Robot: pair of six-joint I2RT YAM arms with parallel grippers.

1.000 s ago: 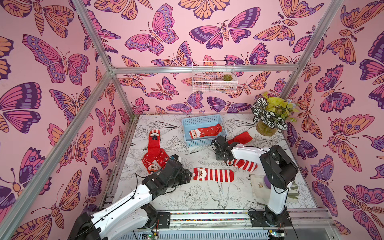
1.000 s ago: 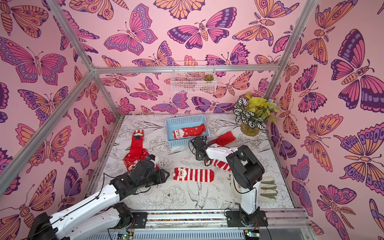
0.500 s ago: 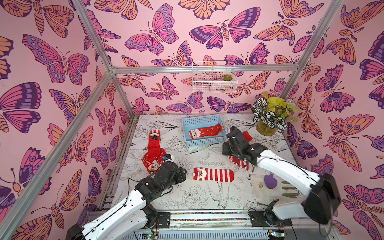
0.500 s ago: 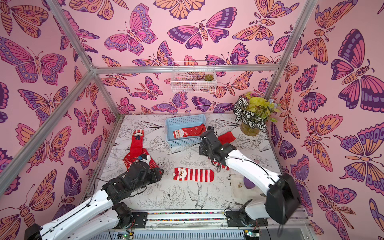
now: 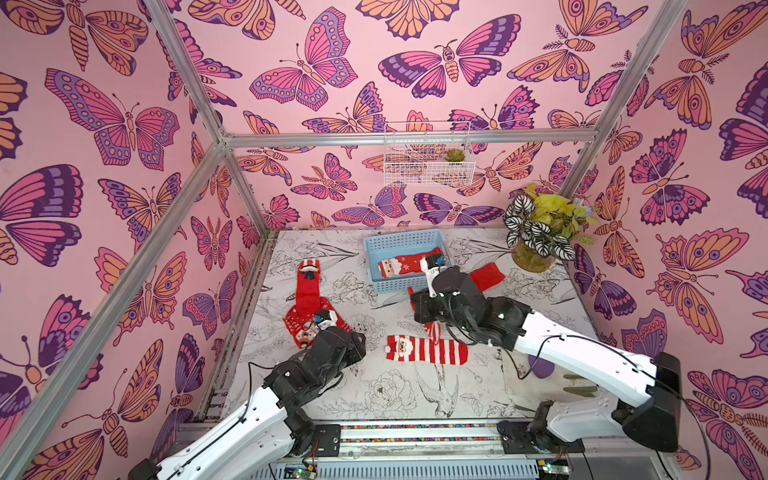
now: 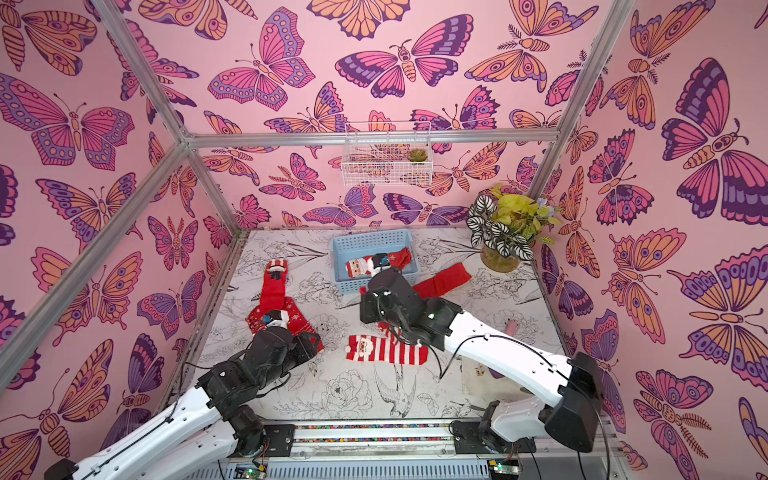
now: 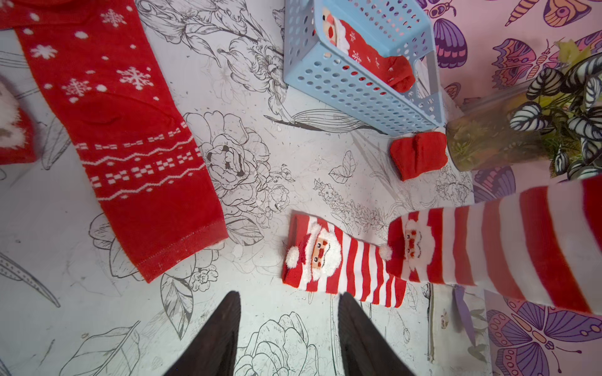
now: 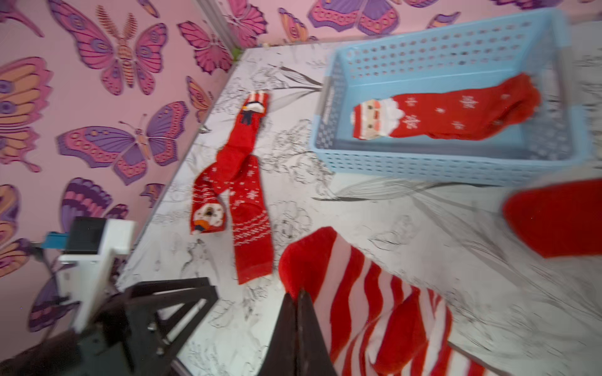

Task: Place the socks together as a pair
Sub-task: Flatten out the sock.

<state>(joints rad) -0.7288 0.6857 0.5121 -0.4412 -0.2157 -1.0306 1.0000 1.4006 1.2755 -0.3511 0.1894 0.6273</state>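
Note:
A red-white striped Santa sock [image 5: 428,350] lies flat on the table at front centre. My right gripper [image 8: 298,294] is shut on the toe of its matching striped sock [image 7: 488,247], which hangs in the air, its Santa cuff overlapping the lying sock [image 7: 342,263]. My left gripper [image 7: 289,302] is open and empty, low over the table just left of the lying sock. A snowflake sock [image 7: 123,136] and other red socks [image 5: 307,291] lie at the left. Another Santa sock [image 5: 409,264] is in the blue basket [image 5: 405,237]. A plain red sock [image 5: 488,276] lies beside the basket.
A potted plant [image 5: 540,232] stands at the back right corner. A white wire basket [image 5: 428,162] hangs on the back wall. A white cloth with a purple object [image 5: 544,368] lies at the front right, under my right arm.
My right gripper has lifted the striped sock off the table and carried it left and forward, over the lying striped sock. My left arm has drawn back slightly to the left.

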